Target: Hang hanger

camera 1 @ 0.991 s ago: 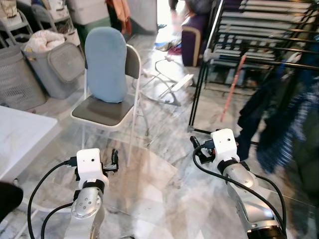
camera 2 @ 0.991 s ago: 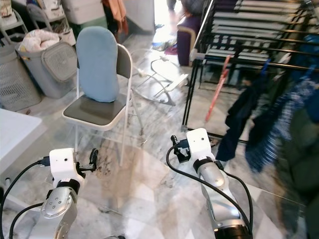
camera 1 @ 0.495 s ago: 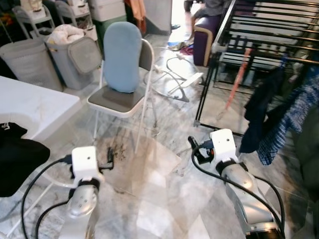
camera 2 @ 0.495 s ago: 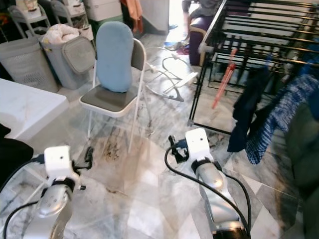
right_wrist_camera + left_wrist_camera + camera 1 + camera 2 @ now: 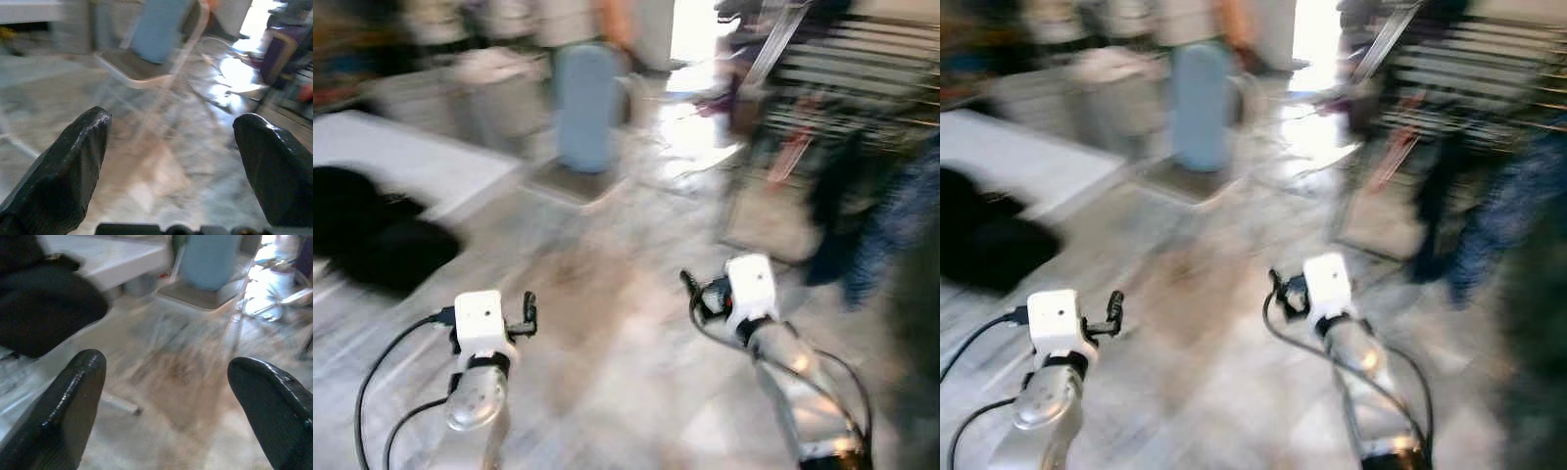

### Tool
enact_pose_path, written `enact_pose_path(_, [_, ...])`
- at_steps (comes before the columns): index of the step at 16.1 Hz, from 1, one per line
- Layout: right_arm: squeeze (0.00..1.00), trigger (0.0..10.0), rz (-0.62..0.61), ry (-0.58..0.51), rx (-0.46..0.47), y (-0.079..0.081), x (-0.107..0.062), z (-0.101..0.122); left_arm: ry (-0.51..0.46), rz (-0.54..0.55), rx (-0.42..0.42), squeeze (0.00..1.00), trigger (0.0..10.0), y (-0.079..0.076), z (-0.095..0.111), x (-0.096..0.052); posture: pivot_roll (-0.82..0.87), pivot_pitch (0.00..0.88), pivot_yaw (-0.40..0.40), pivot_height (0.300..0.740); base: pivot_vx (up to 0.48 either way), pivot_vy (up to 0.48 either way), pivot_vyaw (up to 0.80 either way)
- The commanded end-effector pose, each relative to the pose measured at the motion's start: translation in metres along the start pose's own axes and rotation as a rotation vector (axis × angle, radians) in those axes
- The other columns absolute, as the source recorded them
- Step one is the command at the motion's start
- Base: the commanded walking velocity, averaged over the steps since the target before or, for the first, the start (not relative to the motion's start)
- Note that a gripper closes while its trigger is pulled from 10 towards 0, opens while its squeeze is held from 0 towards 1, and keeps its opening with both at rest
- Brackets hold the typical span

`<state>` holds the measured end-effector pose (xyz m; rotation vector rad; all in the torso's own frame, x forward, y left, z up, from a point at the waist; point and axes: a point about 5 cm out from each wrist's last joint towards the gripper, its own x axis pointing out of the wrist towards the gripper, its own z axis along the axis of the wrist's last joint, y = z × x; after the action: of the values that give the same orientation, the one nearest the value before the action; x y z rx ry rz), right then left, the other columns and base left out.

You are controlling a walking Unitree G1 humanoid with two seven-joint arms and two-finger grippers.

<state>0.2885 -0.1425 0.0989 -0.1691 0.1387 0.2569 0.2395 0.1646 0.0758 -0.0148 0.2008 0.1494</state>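
Both head views are smeared with motion blur, so the robot is judged to be turning or walking rather than working. The chair (image 5: 586, 113) with its blue back cushion serves as the landmark. The left hand (image 5: 161, 396) hangs forward over bare marble floor (image 5: 626, 372) on the near side of the chair, fingers (image 5: 73, 401) spread wide with nothing between them. The right hand (image 5: 171, 161) is carried the same way, near the chair's right side, its fingers (image 5: 63, 171) also wide apart and empty. Both are probably held low and out in front for travel, clear of furniture.

To the left of the chair stands a white surface (image 5: 421, 162) with a dark garment (image 5: 372, 235) heaped on it; its edge lies close to the left hand's side. To the right of the chair stands a dark drying rack (image 5: 862, 88) with dark and blue clothes (image 5: 871, 215) hanging from it.

No hanger can be made out in the blur; whether one lies with the garment on the surface cannot be told. The task looks barely begun.

The widest open room is the floor between the chair and the rack. The chair legs, the surface's corner and the rack's foot are the edges to keep away from.
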Motion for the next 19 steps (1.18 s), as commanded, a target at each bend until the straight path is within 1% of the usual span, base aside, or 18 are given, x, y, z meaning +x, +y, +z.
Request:
enact_pose_path(1, [0.00,10.0,0.018,-0.013,0.004,0.003,0.000,0.004,-0.014,-0.003,0.009,0.00,10.0,-0.001,0.004,0.002,-0.07,0.000,0.041,0.740,0.000,0.000,0.80])
enact_pose_path(7, [0.00,10.0,0.045,-0.020,0.005,0.007,0.000,0.005,-0.015,0.009,0.015,0.00,10.0,0.000,0.004,0.003,-0.07,0.000,0.047,0.740,0.000,0.000,0.80])
enact_pose_path(10, [0.00,10.0,0.059,-0.021,0.008,0.010,0.000,0.006,-0.011,0.049,0.016,0.00,10.0,0.004,0.004,0.003,-0.06,0.000,0.048,0.740,0.000,0.000,0.80])
enact_pose_path(13, [0.00,10.0,0.074,-0.021,0.007,0.012,0.000,0.006,0.007,0.093,0.035,0.00,10.0,0.009,0.001,0.004,-0.06,0.000,0.048,0.740,0.000,0.000,0.80])
enact_pose_path(16, [0.00,10.0,0.080,-0.022,0.004,0.013,0.000,0.006,0.004,0.094,0.034,0.00,10.0,0.009,0.002,0.005,-0.06,0.000,0.048,0.740,0.000,0.000,0.80])
enact_pose_path(19, [0.00,10.0,0.088,-0.024,-0.001,0.013,-0.001,0.007,0.019,0.122,0.021,0.00,10.0,0.011,0.001,0.005,-0.06,0.005,0.050,0.740,0.000,0.000,0.80])
